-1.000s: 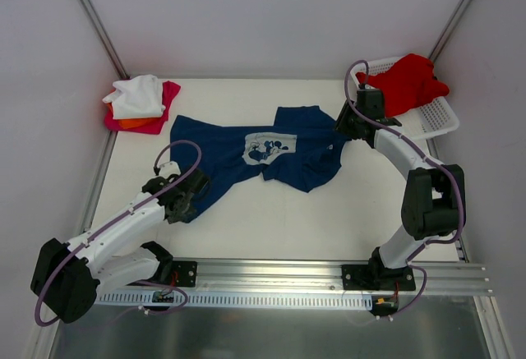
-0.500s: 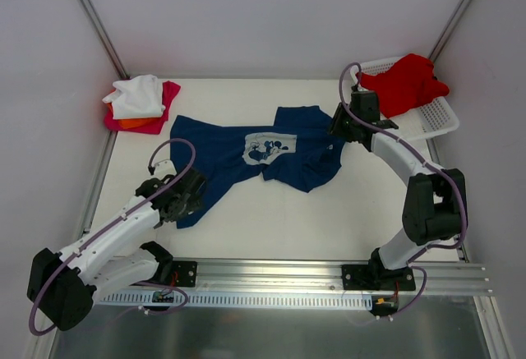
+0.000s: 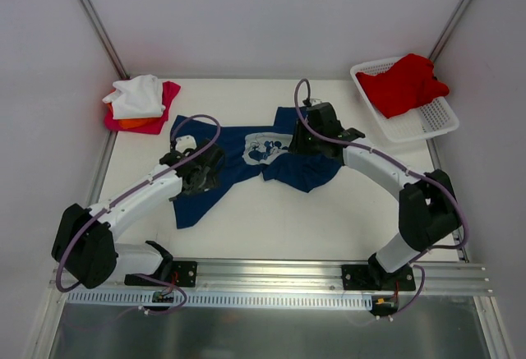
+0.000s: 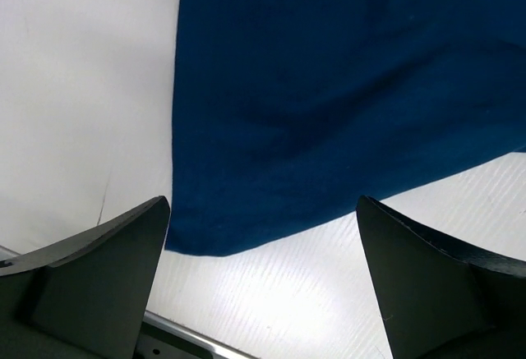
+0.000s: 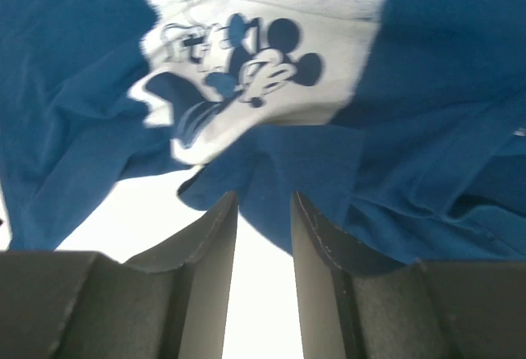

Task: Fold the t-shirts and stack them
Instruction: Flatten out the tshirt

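Observation:
The navy t-shirt (image 3: pixel 238 168) with its white chest print (image 3: pixel 267 145) lies crumpled mid-table. My left gripper (image 3: pixel 199 180) hovers over its left part, open wide, with nothing between the fingers. In the left wrist view the gripper (image 4: pixel 263 244) frames the shirt's hem (image 4: pixel 329 88) and bare table. My right gripper (image 3: pixel 304 137) is over the shirt's right part, jaws a narrow gap apart and empty. In the right wrist view the gripper (image 5: pixel 263 204) points at a cloth edge below the print (image 5: pixel 255 55). A white, orange and magenta stack (image 3: pixel 138 101) sits back left. A red t-shirt (image 3: pixel 403 84) lies in the basket.
The white lattice basket (image 3: pixel 423 121) stands at the back right corner. Metal frame posts rise at both back corners. A rail (image 3: pixel 271 275) runs along the near edge by the arm bases.
My left gripper opened, let go of the navy shirt's lower left corner, and moved up over the shirt. My right arm swung left from the sleeve edge to over the shirt.

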